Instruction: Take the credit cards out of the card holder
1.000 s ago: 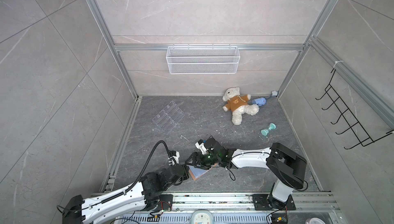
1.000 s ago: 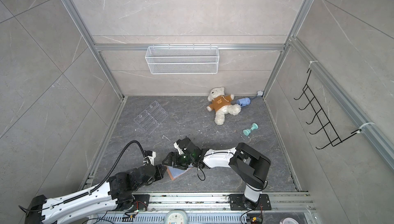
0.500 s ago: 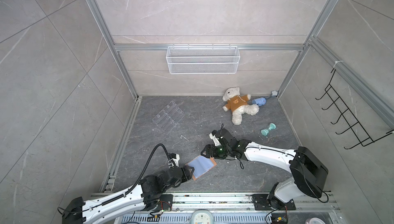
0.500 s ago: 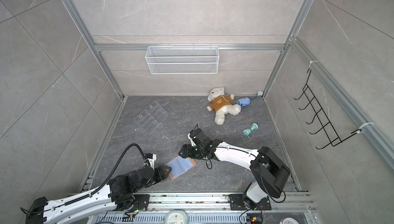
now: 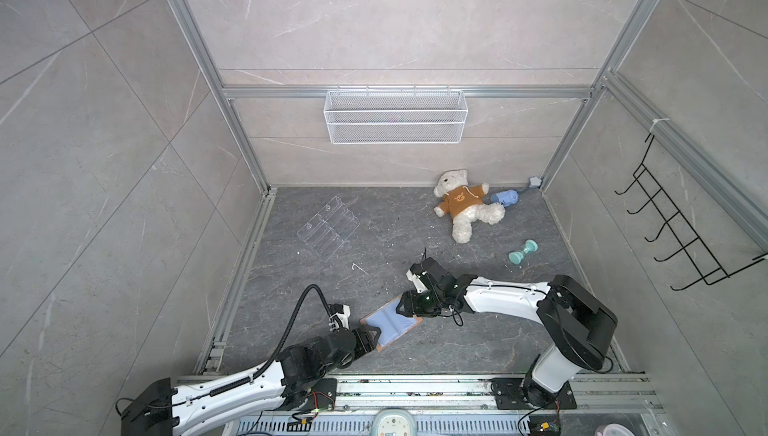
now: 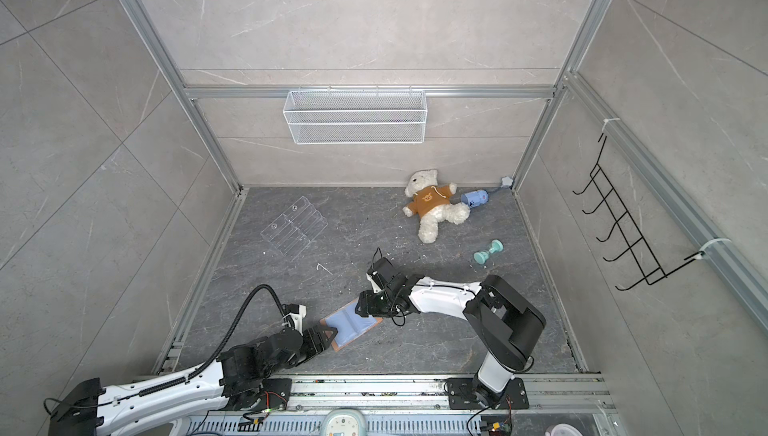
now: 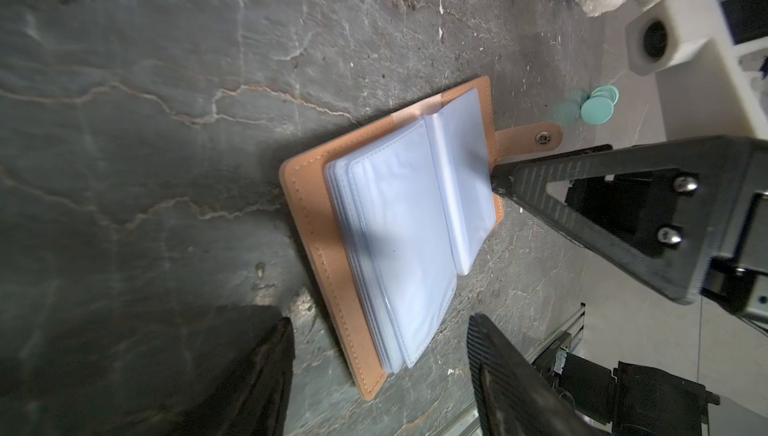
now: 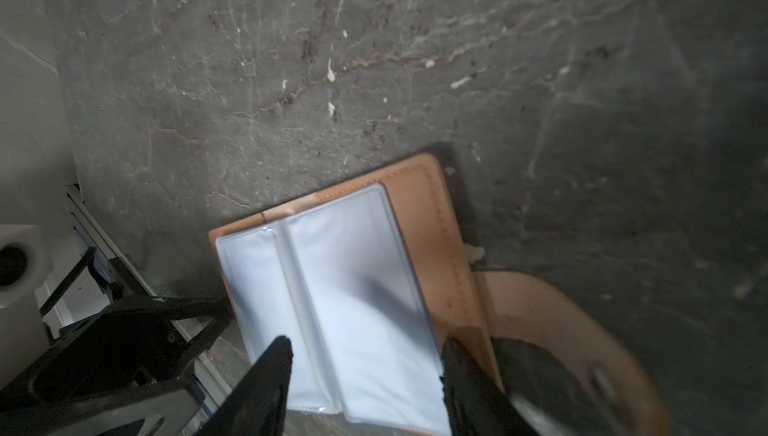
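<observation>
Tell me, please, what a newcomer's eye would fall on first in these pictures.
The open card holder, pale blue sleeves up, lies on the dark floor near the front, between the left gripper and the right gripper, both open. Next comes the white teddy bear in an orange top at the back right, then the wire basket on the back wall.

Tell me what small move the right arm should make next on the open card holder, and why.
Probably lower the right gripper and pinch the top sleeve to turn it: the card holder lies open, its showing sleeves look empty, no credit cards are visible, and the fingers stand apart over that sleeve.
</observation>
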